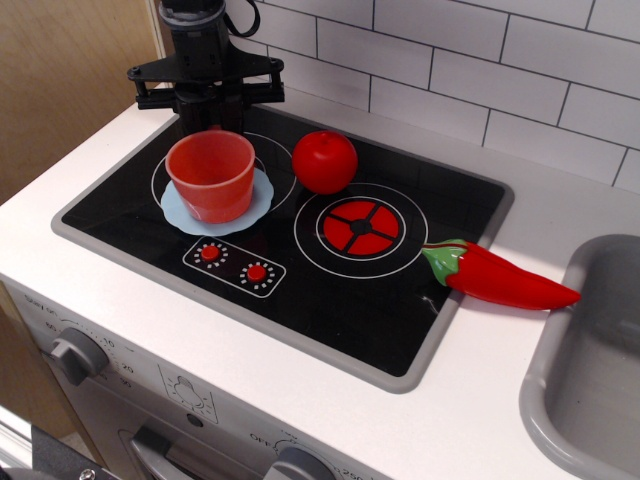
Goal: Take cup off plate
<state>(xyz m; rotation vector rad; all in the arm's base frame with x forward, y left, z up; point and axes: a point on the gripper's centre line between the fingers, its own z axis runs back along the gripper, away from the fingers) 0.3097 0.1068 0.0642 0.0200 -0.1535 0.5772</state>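
Cup (211,175) sits upright on the plate (178,212), on the left burner ring of the toy stove top (330,290). Gripper (208,112) is right behind the cup's far rim, at the tab handle side. The fingers look drawn in close together at the rim, but the cup hides the tips, so cannot tell if it is clamped on the handle or just closed near it.

Risks, judged from this:
- If the grip is only on the small tab or thin rim, the cup may tilt or slip out on lift and drop back on the plate or roll.
- Plate is light plastic and only slightly wider than the cup; it could drag or lift along with the cup, or slide on the glossy black top.
- Tomato (325,161) is just right of the cup, near but not touching. A move to the right could knock it and it would roll.
- Cup is tapered and smooth, easy to squeeze out of a pinch.

Surface: glossy black stove top set in a white desk (470,400). Chili pepper (497,278) lies well right of the cup, at the stove's right edge, beside a grey sink (590,370). White tile wall (470,70) behind, wood panel (60,80) left of the cup, stove knobs (75,355) on the front below.
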